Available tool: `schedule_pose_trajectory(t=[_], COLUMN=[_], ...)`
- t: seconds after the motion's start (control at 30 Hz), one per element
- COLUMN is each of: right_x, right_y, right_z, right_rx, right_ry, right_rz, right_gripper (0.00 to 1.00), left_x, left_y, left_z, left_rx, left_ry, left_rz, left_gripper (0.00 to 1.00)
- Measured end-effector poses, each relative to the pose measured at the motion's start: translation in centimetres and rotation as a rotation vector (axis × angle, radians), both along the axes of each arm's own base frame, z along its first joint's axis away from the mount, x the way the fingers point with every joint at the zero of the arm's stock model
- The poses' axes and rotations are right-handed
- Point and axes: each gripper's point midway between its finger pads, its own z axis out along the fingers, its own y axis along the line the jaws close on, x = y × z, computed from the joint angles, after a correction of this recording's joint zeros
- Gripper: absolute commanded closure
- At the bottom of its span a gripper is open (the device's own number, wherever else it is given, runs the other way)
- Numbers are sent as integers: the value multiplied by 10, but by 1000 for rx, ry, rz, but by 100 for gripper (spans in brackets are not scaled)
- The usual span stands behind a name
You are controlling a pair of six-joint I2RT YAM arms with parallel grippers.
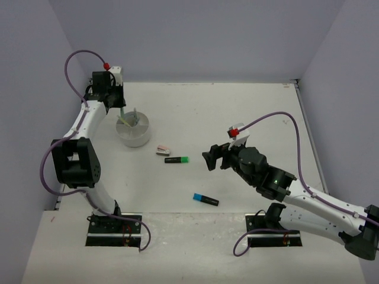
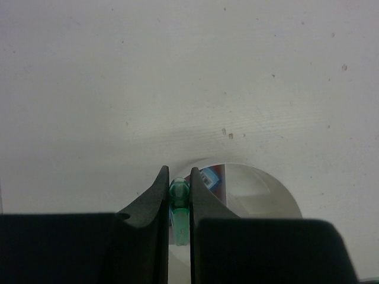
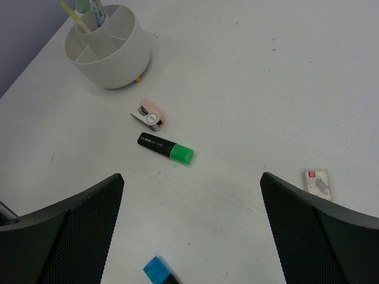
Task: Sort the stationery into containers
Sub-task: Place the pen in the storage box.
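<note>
The round white cup (image 1: pixel 133 131) stands at the left of the table, with thin pens (image 1: pixel 127 118) standing in it. My left gripper (image 1: pixel 118 108) hangs over its far rim, shut on a mint green marker (image 2: pixel 179 204) that points down into the cup (image 2: pixel 260 192). A black highlighter with a green end (image 1: pixel 176 160) and a small pinkish stapler (image 1: pixel 163 150) lie mid-table. A black highlighter with a blue end (image 1: pixel 205 199) lies nearer the front. My right gripper (image 1: pixel 212 160) is open and empty above the table, right of the green highlighter (image 3: pixel 166 148).
In the right wrist view the cup (image 3: pixel 109 50) shows inner dividers, and a small white eraser (image 3: pixel 318 182) lies on the table to the right. A blue item with a barcode (image 2: pixel 211 177) sits inside the cup. Walls enclose the table at the back and sides.
</note>
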Motion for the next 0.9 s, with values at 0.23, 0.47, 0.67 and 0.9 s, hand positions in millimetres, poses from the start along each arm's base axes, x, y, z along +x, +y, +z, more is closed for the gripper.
schedule_pose_trajectory(t=[0.23,0.47,0.67,0.9], right_x=[0,0,1,4], right_y=[0,0,5,12], right_z=[-2,-3,-14,-45], right_rx=[-3,-7,-34,-138], right_ry=[2,5,28,80], right_rz=[0,0,11,57], right_gripper=[1,1,1,1], left_x=[-1,-1,-5,-69], left_y=[2,-1,-1,22], left_z=[-22,-21,9,159], left_rx=[17,25,26,-55], left_ry=[57,55,-6,-338], left_rz=[5,-6,31,301], left_gripper=[61,41,0,0])
